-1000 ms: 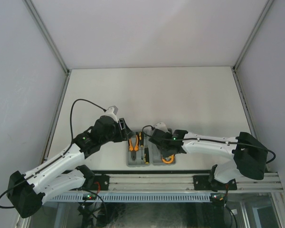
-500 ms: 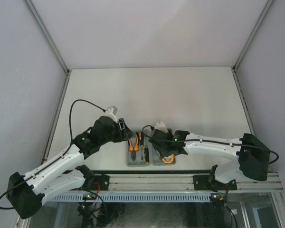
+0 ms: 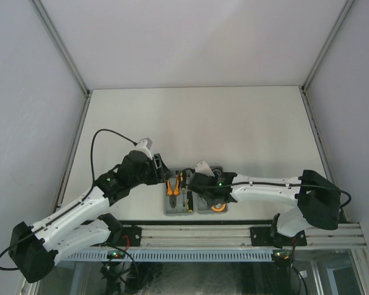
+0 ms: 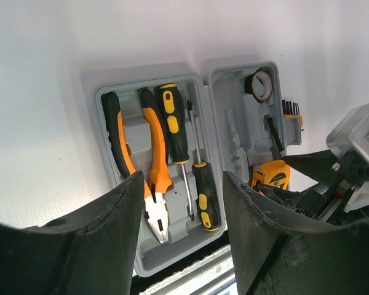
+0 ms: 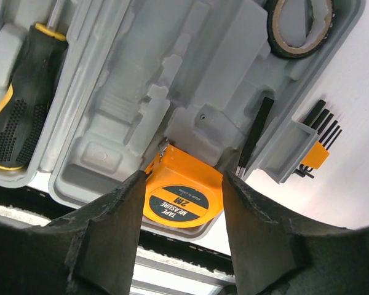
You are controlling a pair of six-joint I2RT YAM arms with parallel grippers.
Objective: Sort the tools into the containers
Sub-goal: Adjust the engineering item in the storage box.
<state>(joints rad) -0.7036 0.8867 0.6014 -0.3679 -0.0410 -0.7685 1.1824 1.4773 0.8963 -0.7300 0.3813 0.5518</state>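
Where the grey case (image 4: 230, 132) lies open flat near the table's front edge, the pliers (image 4: 154, 147) and two screwdrivers (image 4: 174, 132) lie lengthwise in its left half, the pliers' nose pointing nearward. The tape measure (image 5: 179, 200) sits label-up in the right half's near recess; it is blocky, with no long axis, likely rigid, smooth and fairly light, and best pinched across its sides. Above, the left gripper (image 4: 181, 178) and the right gripper (image 5: 181, 178) hover spread and empty.

Just beyond the left fingers (image 4: 80, 246), the pliers (image 4: 154, 166) and two screwdrivers (image 4: 174, 132) lie in the case (image 4: 234, 147); the tape measure (image 5: 178, 200) sits between the right fingers (image 5: 104, 246), the ring (image 5: 298, 21) beyond.
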